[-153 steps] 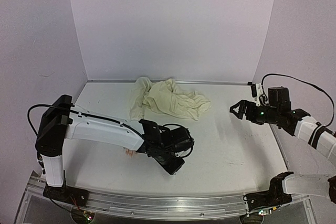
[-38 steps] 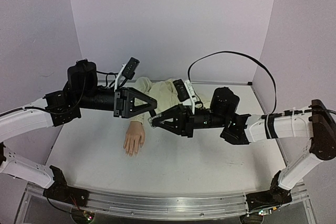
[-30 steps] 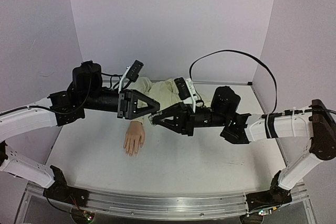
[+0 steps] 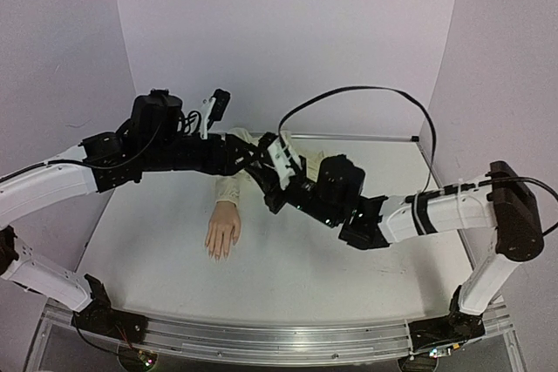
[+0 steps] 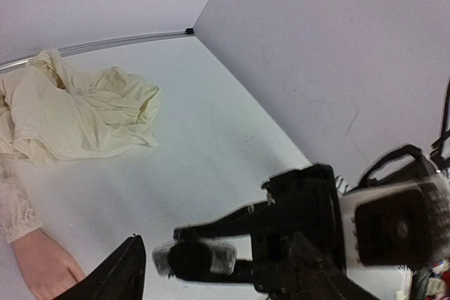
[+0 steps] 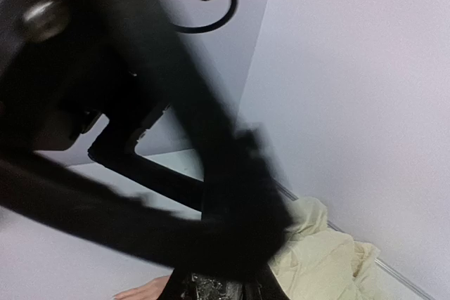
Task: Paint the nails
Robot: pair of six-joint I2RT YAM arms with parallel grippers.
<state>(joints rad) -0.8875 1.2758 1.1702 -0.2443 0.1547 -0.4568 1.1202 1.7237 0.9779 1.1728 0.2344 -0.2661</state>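
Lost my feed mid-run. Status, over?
Right pincer shut on small dark bottle, it seems. Left pincer open beside it. Pale peach mannequin hand flat on white table, apart from both. Crumpled cream cloth behind, no obstruction.

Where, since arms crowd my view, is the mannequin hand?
In the top view the mannequin hand lies on the table left of centre, fingers toward the near edge, its sleeve running back under the left arm.
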